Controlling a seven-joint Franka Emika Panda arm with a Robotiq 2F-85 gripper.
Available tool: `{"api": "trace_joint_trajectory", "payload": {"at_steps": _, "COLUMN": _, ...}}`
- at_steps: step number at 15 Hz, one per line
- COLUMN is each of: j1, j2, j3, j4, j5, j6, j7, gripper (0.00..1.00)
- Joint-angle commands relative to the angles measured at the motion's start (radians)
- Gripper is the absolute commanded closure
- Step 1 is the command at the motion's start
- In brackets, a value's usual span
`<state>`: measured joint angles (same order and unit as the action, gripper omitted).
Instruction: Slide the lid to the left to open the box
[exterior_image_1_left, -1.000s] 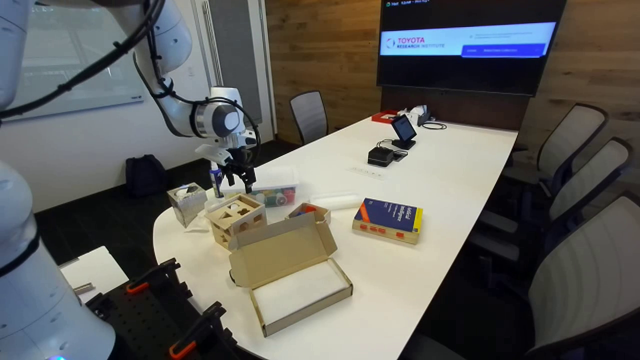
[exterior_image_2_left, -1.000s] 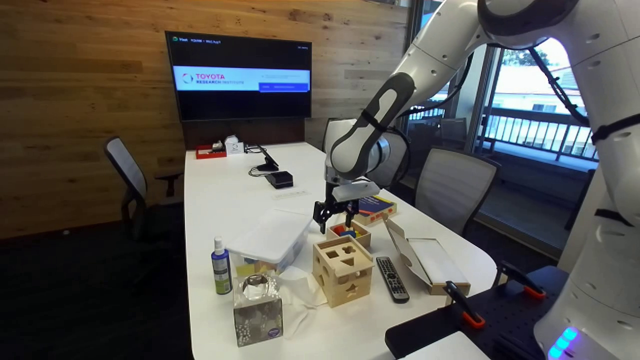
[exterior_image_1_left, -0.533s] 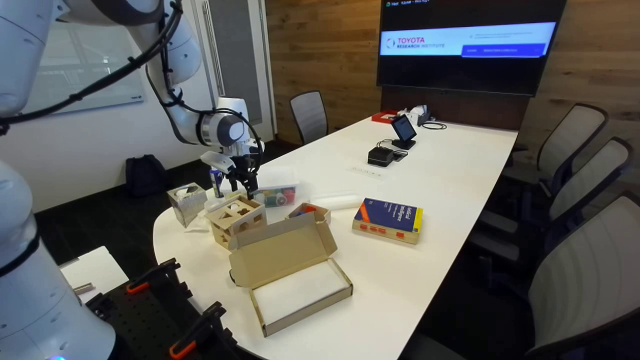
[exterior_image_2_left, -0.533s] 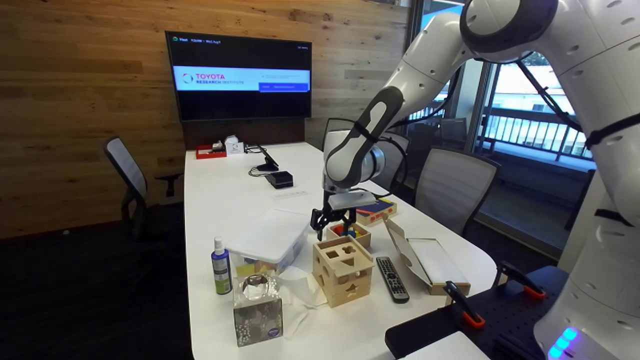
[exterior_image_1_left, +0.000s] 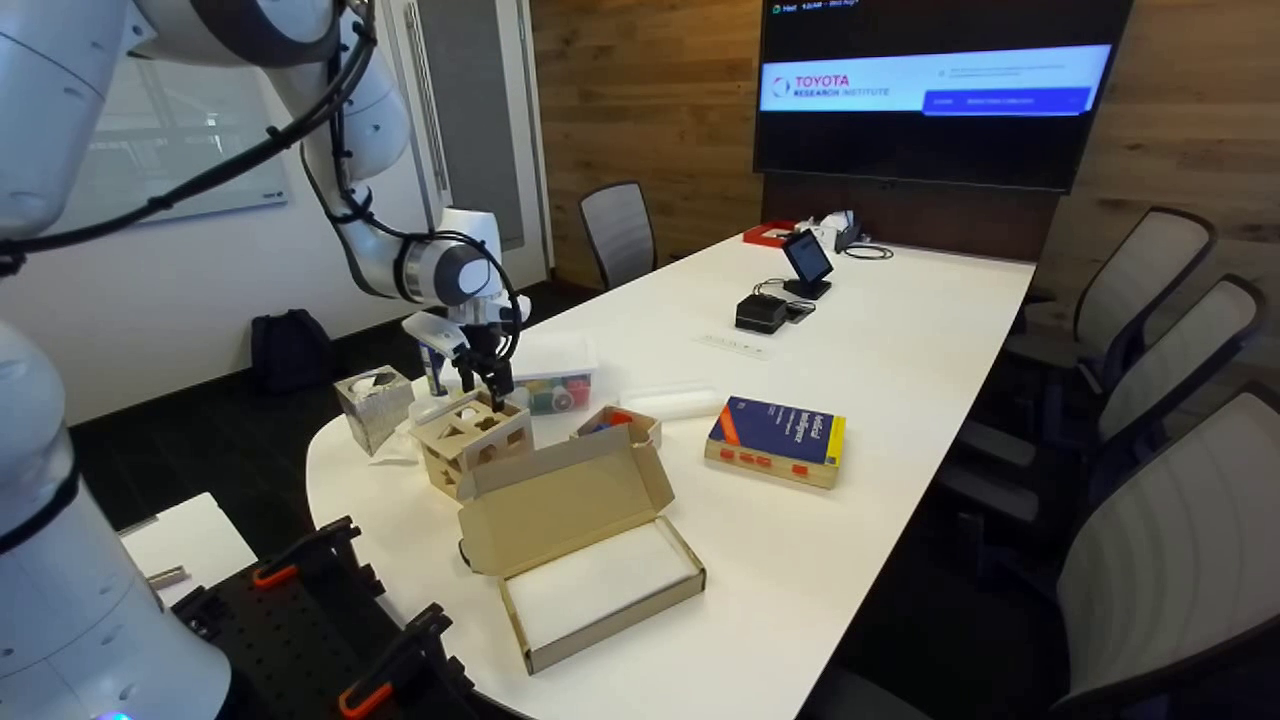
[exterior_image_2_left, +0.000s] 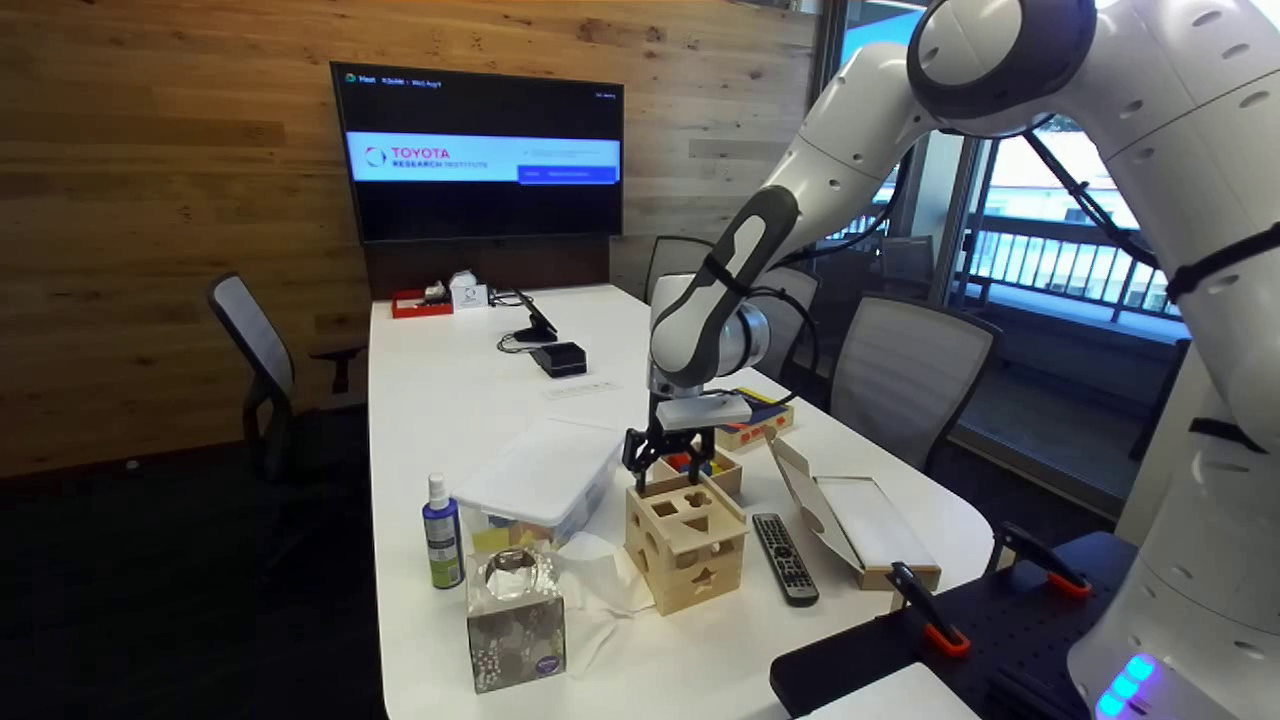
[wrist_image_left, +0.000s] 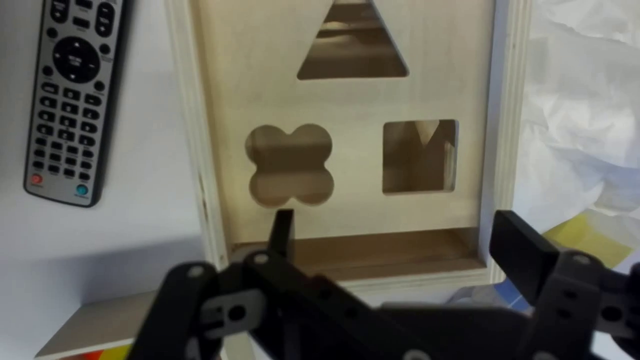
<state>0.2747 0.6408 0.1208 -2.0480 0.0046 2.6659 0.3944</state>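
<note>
The box (exterior_image_2_left: 672, 590) is a light-wood cube on the table, in both exterior views (exterior_image_1_left: 445, 478). Its lid (wrist_image_left: 360, 165) is a thin wood panel with triangle, clover and square cut-outs, set between raised side walls (wrist_image_left: 511, 100). In the wrist view an open gap shows between the lid's near edge and the end wall. My gripper (wrist_image_left: 395, 217) is open, with nothing between its fingers, at the box's top by that gap. One finger overlaps the lid near the clover; the other lies by a side wall. Contact cannot be told. It also shows in both exterior views (exterior_image_1_left: 483, 395) (exterior_image_2_left: 667, 483).
A remote (exterior_image_2_left: 785, 560) and an open cardboard box (exterior_image_1_left: 590, 590) lie beside the box. A wooden tray of coloured blocks (exterior_image_2_left: 728, 478), a lidded plastic bin (exterior_image_2_left: 545, 470), tissue paper (exterior_image_2_left: 600, 585), a tissue box (exterior_image_2_left: 515, 630) and a spray bottle (exterior_image_2_left: 442, 540) stand around it.
My gripper has moved down to the top of the box. It stays open. The box and lid have not visibly moved.
</note>
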Motion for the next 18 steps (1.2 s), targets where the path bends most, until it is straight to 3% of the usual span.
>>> {"api": "trace_joint_trajectory", "payload": {"at_steps": 1, "j1": 0.025, "j2": 0.014, "j3": -0.028, "j4": 0.022, "j5": 0.018, "j6": 0.009, "j7": -0.006, "gripper": 0.0}}
{"api": "trace_joint_trajectory", "payload": {"at_steps": 18, "j1": 0.004, "j2": 0.076, "j3": -0.016, "j4": 0.103, "j5": 0.031, "j6": -0.043, "j7": -0.049, "gripper": 0.0}}
